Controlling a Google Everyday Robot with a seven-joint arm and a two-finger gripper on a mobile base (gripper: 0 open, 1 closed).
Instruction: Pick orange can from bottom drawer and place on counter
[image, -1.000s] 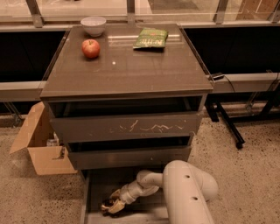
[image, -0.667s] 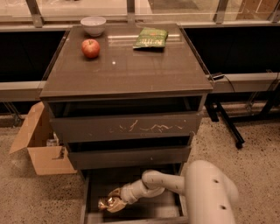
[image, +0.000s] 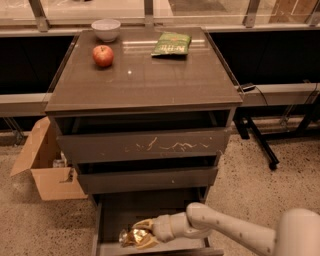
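The bottom drawer (image: 107, 220) is pulled open at the foot of the cabinet. The orange can (image: 131, 238) is held in my gripper over its front left, showing as a brownish-gold, dark-mottled shape. My gripper (image: 142, 232) reaches into the drawer from the right, raised well above its floor, right at the can and partly covering it. The white arm (image: 225, 234) runs off to the lower right. The counter (image: 145, 75) is the glossy grey-brown top of the cabinet, well above the gripper.
On the counter stand a red apple (image: 103, 55), a white bowl (image: 106, 29) and a green snack bag (image: 172, 44). The scratched top drawer (image: 145, 146) and middle drawer (image: 147, 179) overhang the bottom one. A cardboard box (image: 45, 167) sits left; a black stand leg (image: 257, 140) is at the right.
The arm's elbow has swung right and lower, stretching the forearm out. The gripper has stayed at the can over the drawer's front left, but has risen clearly.
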